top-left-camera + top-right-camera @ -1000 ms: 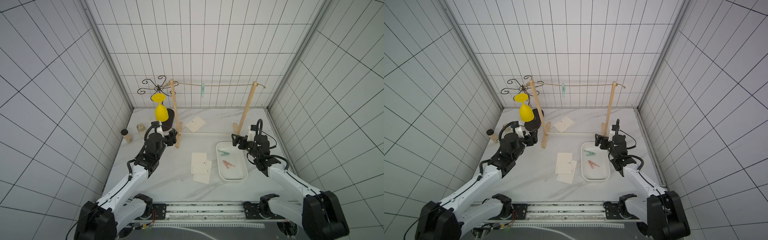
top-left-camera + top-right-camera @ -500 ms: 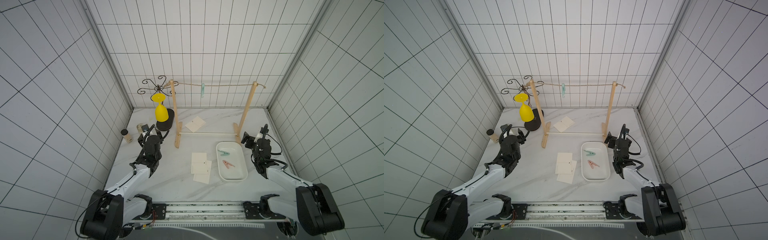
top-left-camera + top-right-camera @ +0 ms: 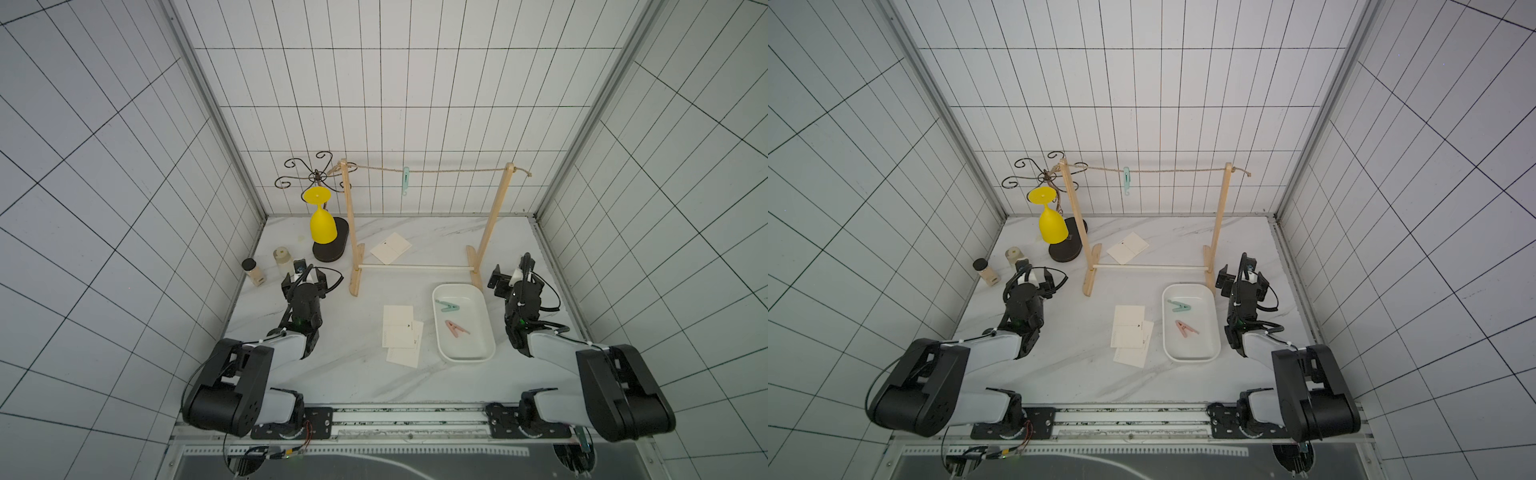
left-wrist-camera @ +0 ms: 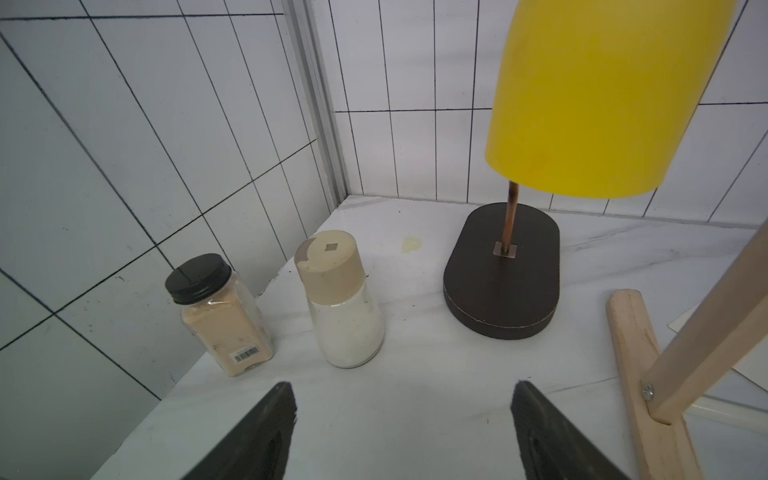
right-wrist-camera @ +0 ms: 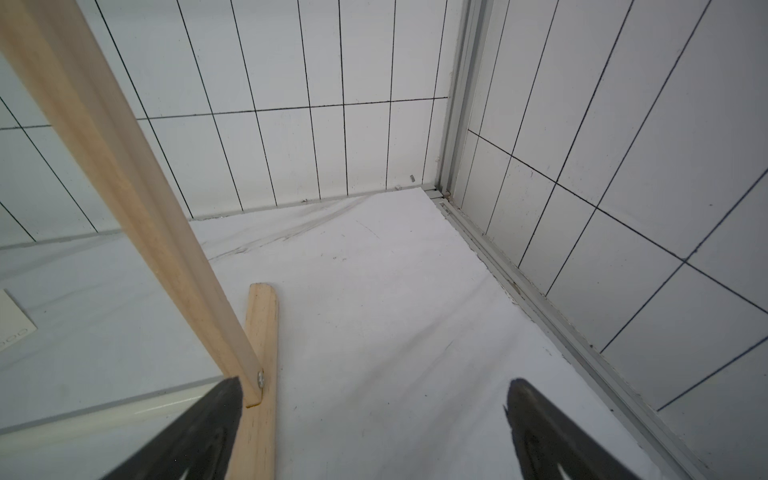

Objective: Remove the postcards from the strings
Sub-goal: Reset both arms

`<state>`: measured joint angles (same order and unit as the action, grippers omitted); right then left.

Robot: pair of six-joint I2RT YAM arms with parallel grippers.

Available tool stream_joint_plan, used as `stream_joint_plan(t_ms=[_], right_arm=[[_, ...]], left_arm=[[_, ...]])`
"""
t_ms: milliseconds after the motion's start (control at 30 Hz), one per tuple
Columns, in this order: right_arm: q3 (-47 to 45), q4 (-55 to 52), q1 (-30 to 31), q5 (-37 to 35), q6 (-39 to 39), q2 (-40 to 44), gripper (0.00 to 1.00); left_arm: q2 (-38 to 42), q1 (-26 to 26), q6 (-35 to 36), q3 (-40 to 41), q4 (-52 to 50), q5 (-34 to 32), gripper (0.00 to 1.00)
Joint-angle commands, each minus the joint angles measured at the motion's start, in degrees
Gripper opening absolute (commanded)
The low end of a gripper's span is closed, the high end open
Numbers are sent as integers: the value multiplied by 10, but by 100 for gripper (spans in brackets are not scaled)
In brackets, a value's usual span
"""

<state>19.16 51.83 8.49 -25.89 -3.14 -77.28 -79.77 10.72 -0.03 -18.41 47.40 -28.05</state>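
The string runs between two wooden posts and carries only a teal clothespin; no card hangs on it. Three postcards lie flat on the table: two overlapping ones left of the tray and one behind the frame. Both top views show the same. My left gripper is open and empty, near the left post's foot. My right gripper is open and empty, just right of the right post's foot.
A white tray holds a teal and a pink clothespin. A yellow glass hangs upside down on a black stand. Two jars stand by the left wall. A white rod joins the posts low down.
Both arms have drawn back and folded down. The left gripper moved left, away from the left post. The right gripper moved right, off the tray's corner toward the right wall.
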Motion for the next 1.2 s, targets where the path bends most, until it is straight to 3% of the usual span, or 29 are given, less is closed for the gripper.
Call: stream_joint_plan(t_ms=[0, 100, 300, 367, 500, 533, 600, 667, 700, 767, 1167], right_arm=[[-27, 90, -6, -7, 43, -21, 100], [-41, 140, -6, 2, 63, -39, 100], [-68, 253, -23, 38, 75, -89, 100], [-51, 187, -37, 68, 59, -75, 100], [-57, 214, -89, 146, 22, -109, 100], [-64, 269, -94, 150, 22, -127, 100], [-46, 178, -95, 155, 16, -102, 100], [-57, 243, -95, 153, 24, -119, 100], [-48, 196, -95, 155, 19, -105, 100], [-59, 240, -95, 152, 23, -119, 100], [-56, 225, -93, 146, 21, -113, 100]], left_arm=[[-30, -16, 17, 18, 107, 65, 82], [-66, -34, 5, 15, 128, 101, 82], [-116, -41, 3, 5, 169, 102, 82], [-115, -40, 2, -7, 141, 99, 84], [-109, -40, 3, -15, 117, 102, 90], [-109, -40, 3, -15, 116, 102, 91], [-109, -40, 3, -15, 116, 103, 92], [-109, -40, 3, -15, 116, 103, 93], [-109, -40, 4, -15, 116, 103, 97], [-109, -40, 4, -15, 117, 102, 97], [-108, -41, 6, -15, 116, 104, 97]])
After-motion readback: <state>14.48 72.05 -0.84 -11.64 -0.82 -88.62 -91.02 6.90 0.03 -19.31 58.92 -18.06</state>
